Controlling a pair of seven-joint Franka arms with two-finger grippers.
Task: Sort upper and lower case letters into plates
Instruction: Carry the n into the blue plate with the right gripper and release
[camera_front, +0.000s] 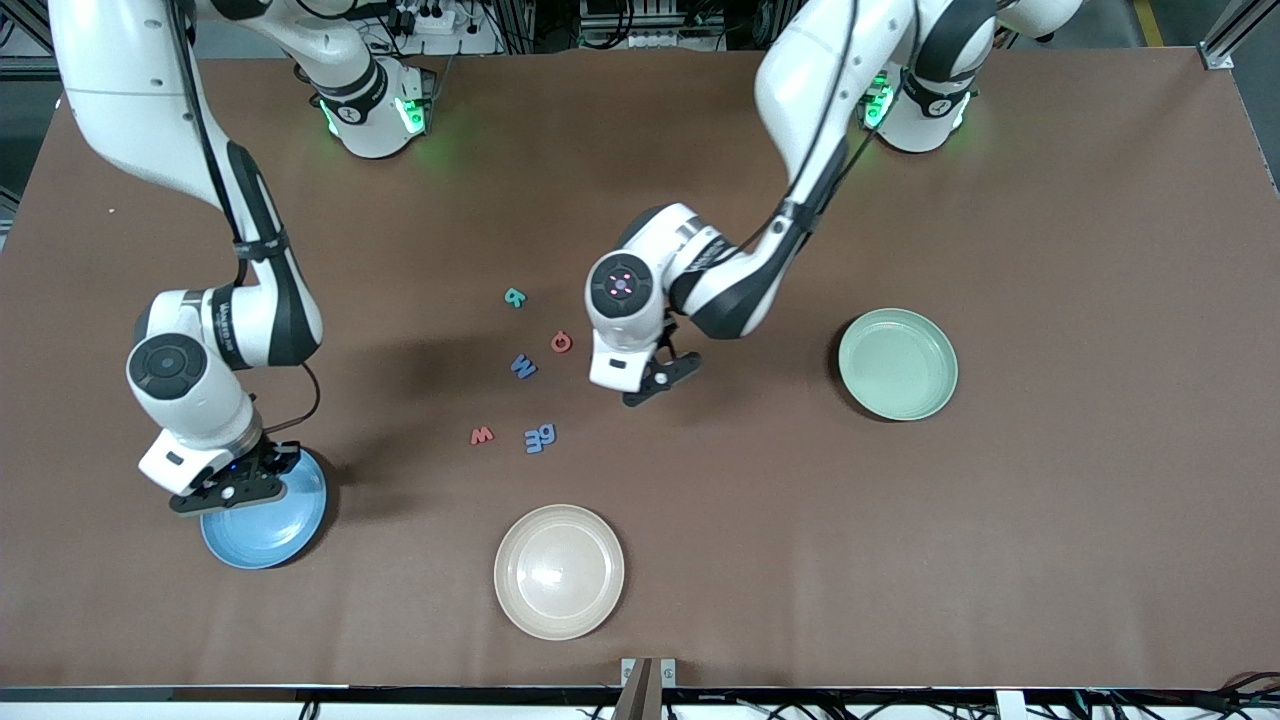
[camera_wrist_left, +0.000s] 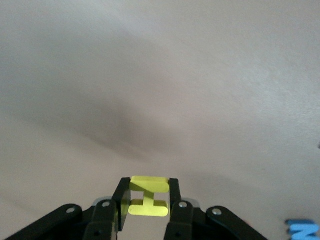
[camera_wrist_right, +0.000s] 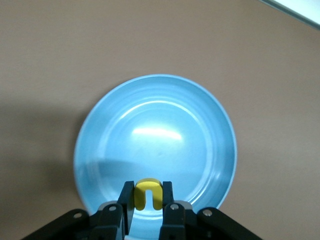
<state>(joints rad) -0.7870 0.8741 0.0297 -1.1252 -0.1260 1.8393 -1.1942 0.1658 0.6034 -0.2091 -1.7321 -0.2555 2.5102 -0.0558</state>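
**Two yellow letters held, one already above its plate**

We saw the right claw (camera_wrist_right: 148, 196) hanging over the blue plate (camera_front: 290, 530), which lay at the right arm's end of the table. Its fingers were closed on a small yellow u (camera_wrist_right: 148, 194). We think it was held there because the small letters belong in this plate, so the next step would be only to let it fall.

The left claw (camera_wrist_left: 148, 200) was above bare table in the middle, near the loose letters, and well apart from the mint plate (camera_front: 898, 363) at the left arm's end. It was pinched shut on a yellow H (camera_wrist_left: 148, 197). We judged that this capital letter must travel to the mint plate.

Six letters lay on the table: a teal R (camera_front: 515, 297), a red Q (camera_front: 561, 342), a blue W (camera_front: 523, 366), a red w (camera_front: 482, 435) and a blue piece with a g (camera_front: 540, 438). A beige plate (camera_front: 559, 571) lay nearest the camera, with nothing in it.
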